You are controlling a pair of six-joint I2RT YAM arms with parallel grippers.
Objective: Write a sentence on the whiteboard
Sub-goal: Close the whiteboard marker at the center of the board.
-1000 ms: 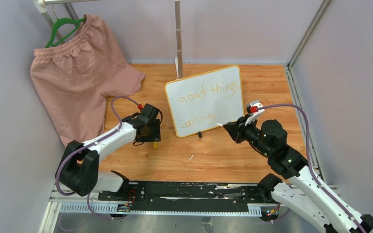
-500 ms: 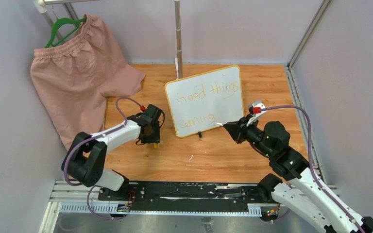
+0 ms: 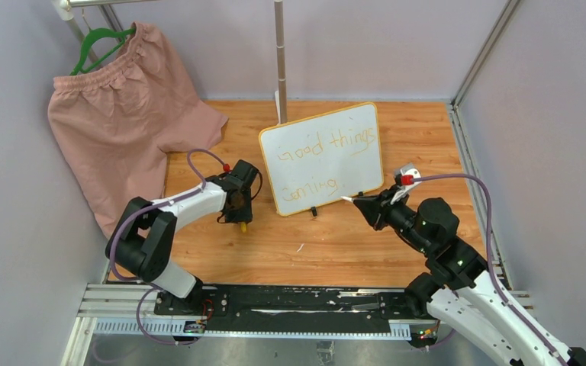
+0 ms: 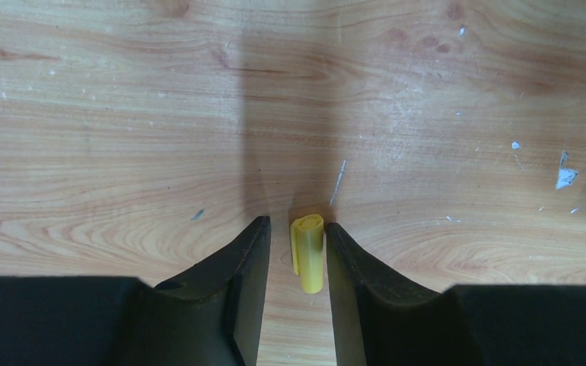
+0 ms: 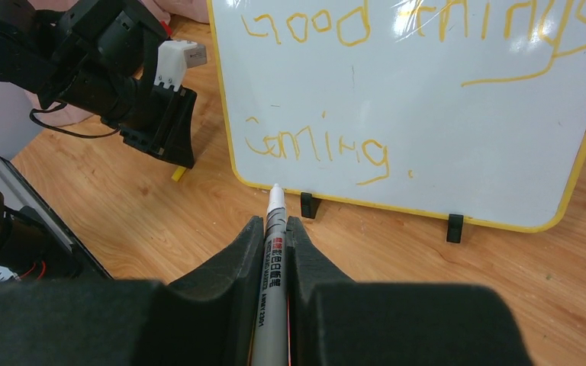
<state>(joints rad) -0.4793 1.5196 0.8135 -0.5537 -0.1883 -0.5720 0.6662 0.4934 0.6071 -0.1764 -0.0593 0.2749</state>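
the right gripper (image 5: 275, 226) is closed on a white marker (image 5: 272, 263). its two dark fingers press the barrel from both sides and the pen points forward out of them. the marker's tip is in the air in front of the whiteboard (image 5: 465, 152), and only in the wrist view lines up with the yellow frame under the start of the lower line of writing. from above, that gripper (image 3: 362, 204) reaches in from the right toward the board's lower right corner.

the whiteboard (image 3: 317, 169) stands tilted back on the wooden table (image 3: 336, 244), near the middle toward the back. it rests on two small black clip feet (image 5: 309, 204) with a metal pole (image 3: 280, 61) just behind its upper left corner. the sentence (image 3: 303, 147) is in thin yellow-orange letters, "good things" across the top and "coming" lower left.

the left gripper (image 4: 296, 229) points down at the table with its fingers a little apart. a short yellow cap (image 4: 307, 252) lies between them. a strip of bare wood shows between the cap and one finger, and the cap sits close by the other, so they are not clamped on it. from above, this gripper (image 3: 238, 217) is just left of the board, apart from it, and the cap (image 3: 243, 226) pokes out at its near side.

pink shorts (image 3: 122, 130) hang from a green hanger (image 3: 99, 42) at the far left, draping down onto the table's corner.
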